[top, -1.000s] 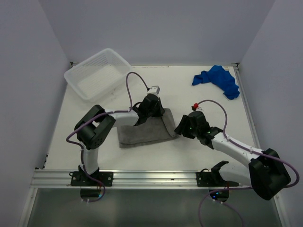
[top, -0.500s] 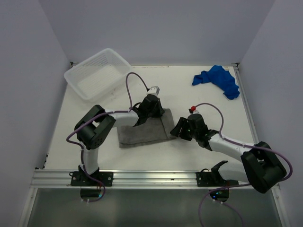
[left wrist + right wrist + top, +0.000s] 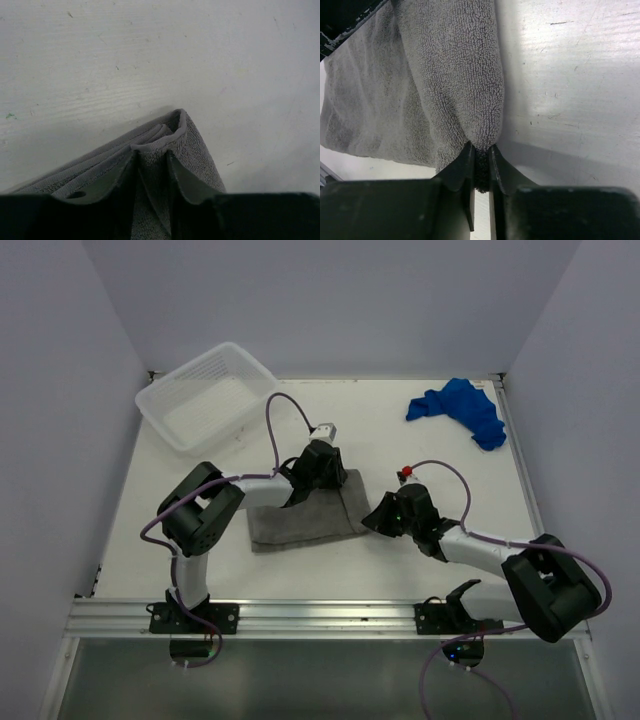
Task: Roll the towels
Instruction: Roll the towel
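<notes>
Grey towel [image 3: 300,518] lies folded flat in the middle of the tabletop [image 3: 385,430]. It is not rolled yet. The blue towel [image 3: 458,408] sits in a messy heap at the far right corner, well apart from both arms, and nothing is touching it. The white basket [image 3: 150,400] is at the far left corner.

The right tool [image 3: 480,150] is clenched tight on the near right corner of the grey towel. A small bit of cloth is squeezed between its fingers. The left tool [image 3: 152,159] is at the far right corner, with a thick fold of the same towel between its fingers. I cannot tell if it is squeezing that fold or just sitting around it.

What could go wrong? The right tool has only a tiny pinch of cloth. If it pulls fast, the corner could slip out and flop down. If the left tool is loose, only one side would lift, and the roll would come out crooked, like a cone. The towel has a few layers. If a tool holds only the top layer, the fold could open up and not roll. If the two tools pull away from each other, the towel would stretch flat and slide on the smooth tabletop. Then the roll would be loose and might fall open.
</notes>
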